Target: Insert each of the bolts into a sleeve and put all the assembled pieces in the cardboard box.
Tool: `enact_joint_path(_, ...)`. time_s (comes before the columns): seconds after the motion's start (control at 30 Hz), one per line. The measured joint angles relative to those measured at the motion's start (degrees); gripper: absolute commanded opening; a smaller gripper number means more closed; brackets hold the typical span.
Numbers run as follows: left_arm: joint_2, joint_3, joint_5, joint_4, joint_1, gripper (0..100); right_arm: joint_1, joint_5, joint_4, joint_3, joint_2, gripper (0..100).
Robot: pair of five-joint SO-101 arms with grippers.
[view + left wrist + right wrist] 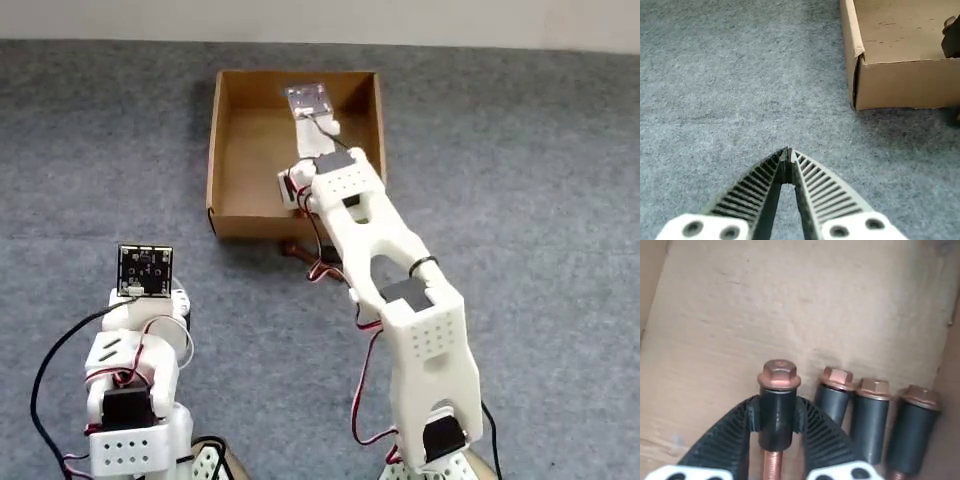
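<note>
- Running through a black sleeve [776, 415], a copper-coloured bolt [779, 374] is seen, with its hex head at 1 end and its shank showing past the other.
- This sleeve is clenched on both sides by the right gripper [776, 412], inside the cardboard box [790, 305], over its floor.
- Just beside it, 3 assembled pieces [871, 415] are laid side by side in a row on the box floor, with their heads pointed the same way and the last 1 placed near a box wall.
- In the high view, the right arm [400, 280] is stretched over the near wall of the box.
- The left gripper [787, 152] is closed on nothing, its tips touching, and is held above the gray carpet [715, 75], apart from a box corner.
</note>
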Motion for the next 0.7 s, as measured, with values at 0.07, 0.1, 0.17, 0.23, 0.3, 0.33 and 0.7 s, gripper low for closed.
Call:
enact_joint_path(0.07,0.0,0.0,0.0,0.0,0.0,1,0.0,0.0,0.0,-0.3,0.5,1.0)
enact_joint_path(0.1,0.0,0.0,0.0,0.0,0.0,1,0.0,-0.3,0.0,-0.5,0.9,1.2)
enact_joint_path(0.17,0.0,0.0,0.0,0.0,0.0,1,0.0,-2.3,0.0,-1.2,1.5,4.1)
enact_joint_path(0.23,0.0,0.0,0.0,0.0,0.0,1,0.0,-4.8,0.2,-1.8,1.9,8.4)
enact_joint_path(0.3,0.0,0.0,0.0,0.0,0.0,1,0.0,-6.9,1.0,-2.5,2.5,10.8)
enact_joint_path(0.33,0.0,0.0,0.0,0.0,0.0,1,-0.1,-7.5,1.3,-2.9,2.8,10.8)
enact_joint_path(0.7,0.0,0.0,-0.1,0.0,0.0,1,-0.1,-8.5,9.4,-12.5,3.6,10.8)
